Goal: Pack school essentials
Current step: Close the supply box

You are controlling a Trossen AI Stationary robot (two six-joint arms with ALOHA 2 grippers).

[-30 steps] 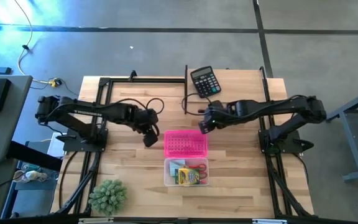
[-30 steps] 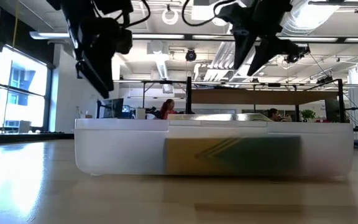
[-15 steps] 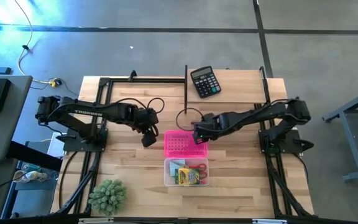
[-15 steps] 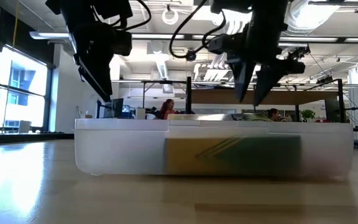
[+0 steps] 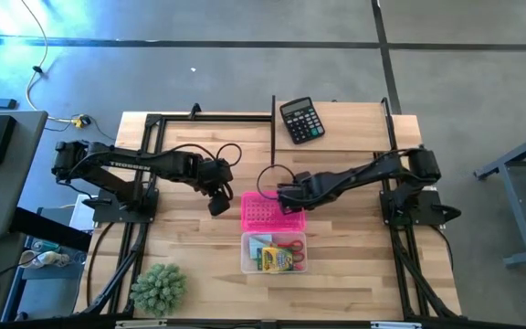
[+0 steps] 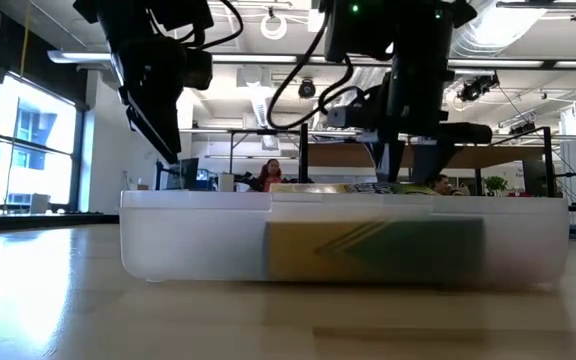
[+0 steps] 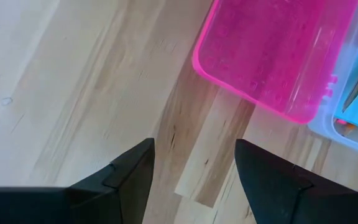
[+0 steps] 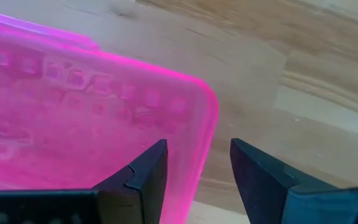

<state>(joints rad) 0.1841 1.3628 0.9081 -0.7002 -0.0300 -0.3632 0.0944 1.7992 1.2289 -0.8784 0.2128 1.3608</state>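
A clear plastic box (image 5: 274, 253) rests flat on the table and holds the school essentials (image 5: 279, 259): red-handled scissors, a light-blue notepad and a yellow-green pack. Its pink lid (image 5: 268, 212) lies flat just behind it. My right gripper (image 5: 286, 196) is open and low over the lid's far right corner; in the right wrist view the gripper (image 8: 194, 163) has one finger over the lid (image 8: 73, 124) and one beyond its edge. My left gripper (image 5: 219, 203) hangs open over bare wood left of the lid (image 7: 278, 56).
A black calculator (image 5: 301, 120) lies at the far edge, right of the middle. A green spiky plant (image 5: 159, 287) stands at the near left corner. In the low view the clear box (image 6: 343, 240) fills the foreground.
My right gripper has come down and moved toward the table's left and near edges, from beside the calculator to the pink lid's far right corner, rolling its wrist on the way. Its fingers have stayed open. The lid and box have not moved.
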